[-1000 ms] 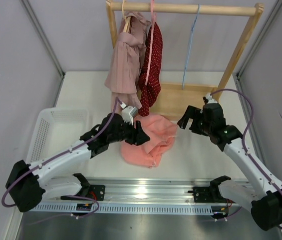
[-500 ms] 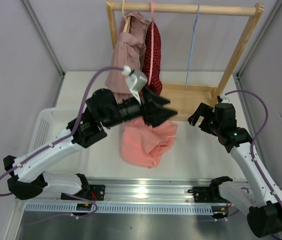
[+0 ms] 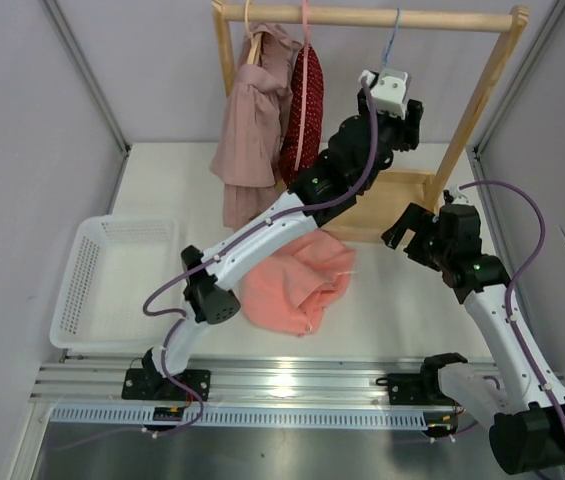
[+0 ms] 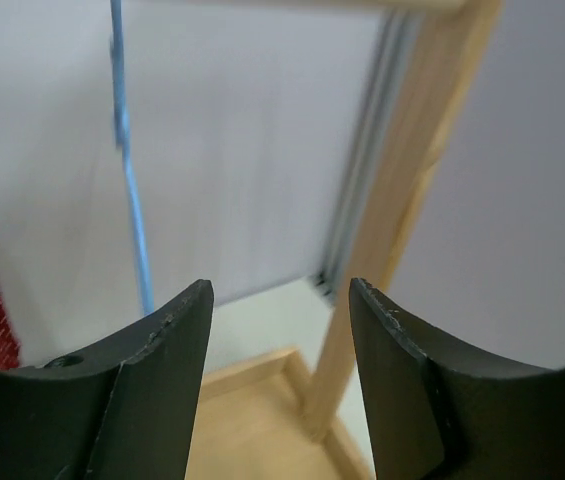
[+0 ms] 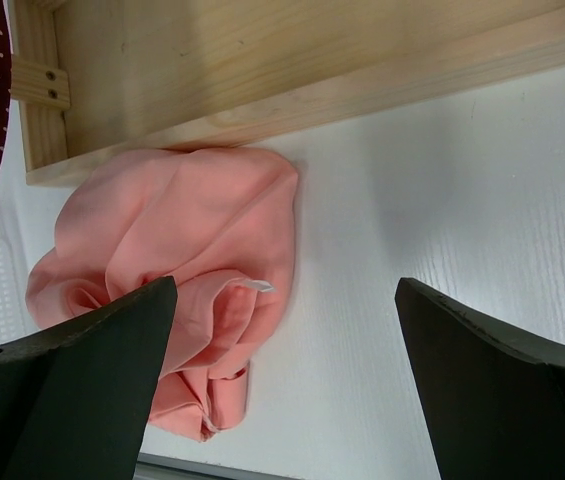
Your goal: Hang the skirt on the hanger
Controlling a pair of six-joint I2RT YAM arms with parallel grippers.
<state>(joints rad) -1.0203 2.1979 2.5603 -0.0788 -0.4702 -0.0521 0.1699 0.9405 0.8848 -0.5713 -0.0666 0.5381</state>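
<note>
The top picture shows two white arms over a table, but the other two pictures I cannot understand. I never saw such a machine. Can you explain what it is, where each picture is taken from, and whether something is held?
It is a robot with two arms fixed at the near edge of the table. The top picture comes from a camera above and behind them. The other two come from cameras on the wrists. The dark shapes in one are the left fingers, open, up at the wooden rack near the blue hanger. In the other, the right fingers are open near the pink skirt, which lies crumpled beside the rack's base. A white basket stands at the left. Nothing is held.
</note>
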